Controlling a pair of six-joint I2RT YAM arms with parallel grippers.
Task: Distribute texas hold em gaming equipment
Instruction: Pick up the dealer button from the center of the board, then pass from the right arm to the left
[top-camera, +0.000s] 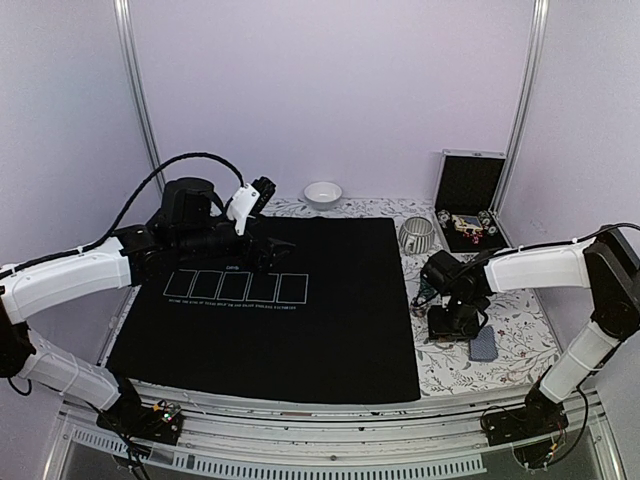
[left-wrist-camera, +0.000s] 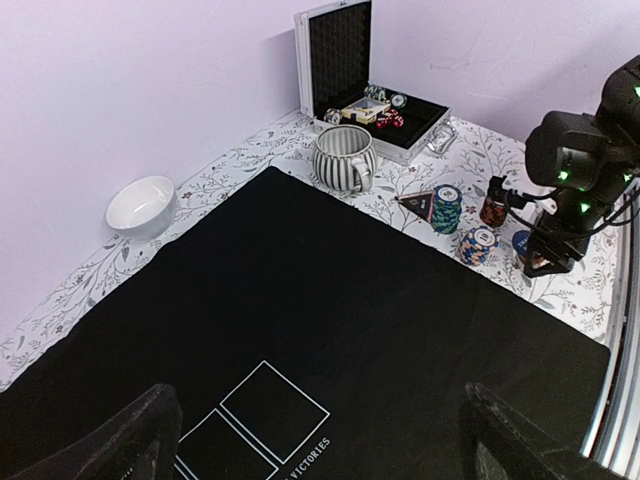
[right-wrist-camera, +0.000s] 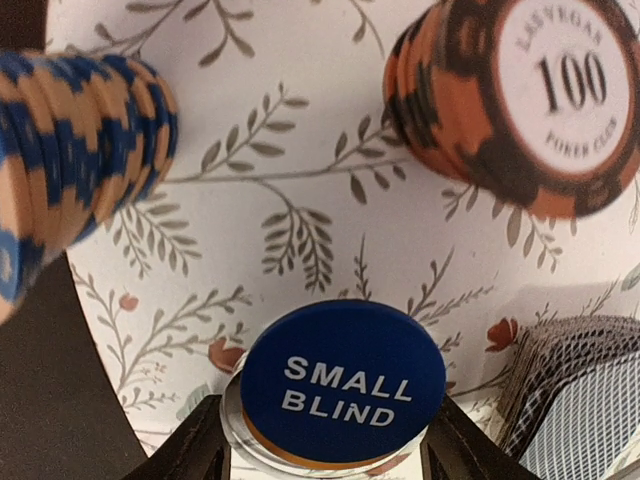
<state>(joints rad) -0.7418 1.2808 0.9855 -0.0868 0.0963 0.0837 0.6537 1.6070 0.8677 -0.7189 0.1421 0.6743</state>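
The right end effector (right-wrist-camera: 322, 428) points down at the desk (right-wrist-camera: 300, 130), to the right of a black mat (top-camera: 270, 320). A blue disc (right-wrist-camera: 342, 382) printed SMALL BLIND lies directly between its two fingers (right-wrist-camera: 195, 450), resting on top of other discs, one orange-edged and one pale. The fingers stand partly closed, one close against each side of this little pile; whether they actually press it cannot be told. Just beyond the disc in the right wrist view, a stack of blue and orange chips (right-wrist-camera: 75, 150) stands to the left and a stack of orange and black chips (right-wrist-camera: 510, 100) marked 100 to the right. Some playing cards (right-wrist-camera: 590, 400) with blue-grey backs lie just beside one finger. The left end effector (left-wrist-camera: 320, 440) hovers over the mat, well apart from the chips, its fingers spread wide and holding nothing
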